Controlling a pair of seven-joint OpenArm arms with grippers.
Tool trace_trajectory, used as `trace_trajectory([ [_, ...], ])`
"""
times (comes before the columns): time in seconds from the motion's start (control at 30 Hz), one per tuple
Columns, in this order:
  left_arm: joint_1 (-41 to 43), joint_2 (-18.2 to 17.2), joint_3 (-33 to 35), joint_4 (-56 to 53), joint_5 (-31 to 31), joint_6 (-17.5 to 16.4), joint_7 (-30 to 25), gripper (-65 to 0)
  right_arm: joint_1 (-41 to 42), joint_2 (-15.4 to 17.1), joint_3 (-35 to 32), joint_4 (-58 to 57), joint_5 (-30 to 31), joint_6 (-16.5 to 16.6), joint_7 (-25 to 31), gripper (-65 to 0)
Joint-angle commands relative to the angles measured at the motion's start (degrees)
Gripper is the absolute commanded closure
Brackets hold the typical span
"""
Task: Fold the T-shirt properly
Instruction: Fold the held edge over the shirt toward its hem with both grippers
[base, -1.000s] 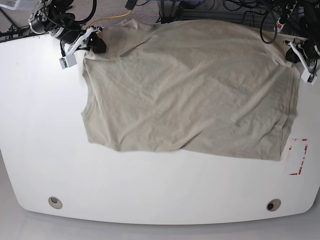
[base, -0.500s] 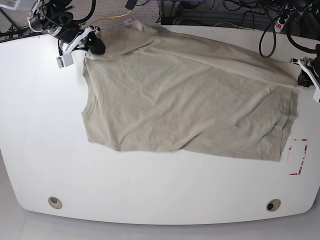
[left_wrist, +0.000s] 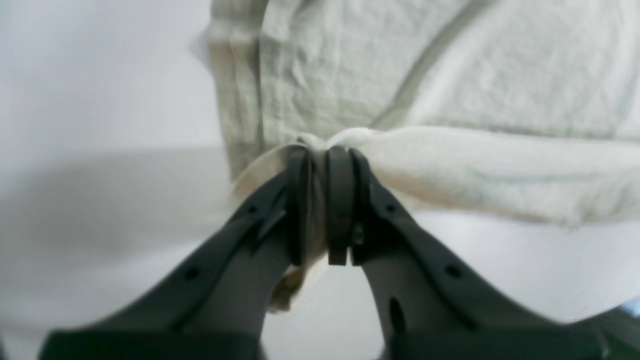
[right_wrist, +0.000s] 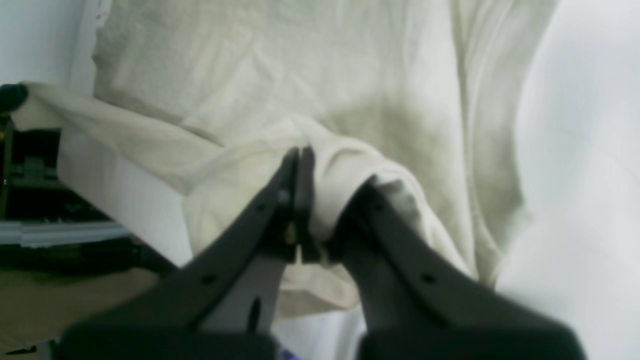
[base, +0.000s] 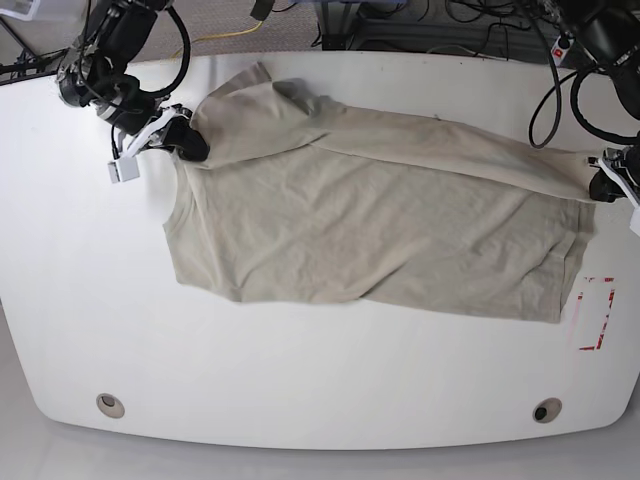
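Your left gripper (left_wrist: 320, 152) was clamped on a bunched corner of the T-shirt (base: 380, 215) at the table's (base: 300, 380) 3 o'clock edge; your right gripper (right_wrist: 300, 152) pinched a fold at 10 o'clock. The shirt lay between them (far layer lifted). Bare room was toward 6 o'clock. Both wrist views were blurred.
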Motion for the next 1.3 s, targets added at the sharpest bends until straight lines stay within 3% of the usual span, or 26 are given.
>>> trace_trajectory([
  [0.0, -2.8, -1.4, -0.3, -2.3, -1.0, -0.1, -1.2, -5.1, 2.8, 0.5, 0.0, -2.0, 1.8, 0.3, 1.1, 0.0],
  [0.2, -8.8, -1.5, 2.3, -7.2, -0.3, -0.1, -1.2, -5.1, 7.6, 0.6, 0.3, -7.1, 1.8, 0.3, 1.1, 0.0],
  [0.33, -12.8, -1.5, 3.4, -9.9, 4.5, -0.1, -1.2, -5.3, 10.5, 1.5, 0.4, -10.8, 1.7, 0.3, 1.2, 0.0],
  [0.5, -16.6, -1.5, 7.3, -16.4, 8.9, -0.1, -6.2, -5.3, 13.7, 2.9, 0.4, -16.3, 1.8, 0.3, 2.4, 0.0],
  [0.73, -17.6, -4.0, 9.1, -23.8, 9.6, -0.1, -11.9, -5.3, 15.8, 4.4, 2.4, -18.6, 1.7, 0.3, 2.7, 0.0],
  [1.27, -18.3, -4.9, 13.5, -29.9, 9.7, -0.1, -19.0, -5.4, 20.1, 8.8, 2.7, -26.6, 1.6, 0.3, 7.4, 0.0],
])
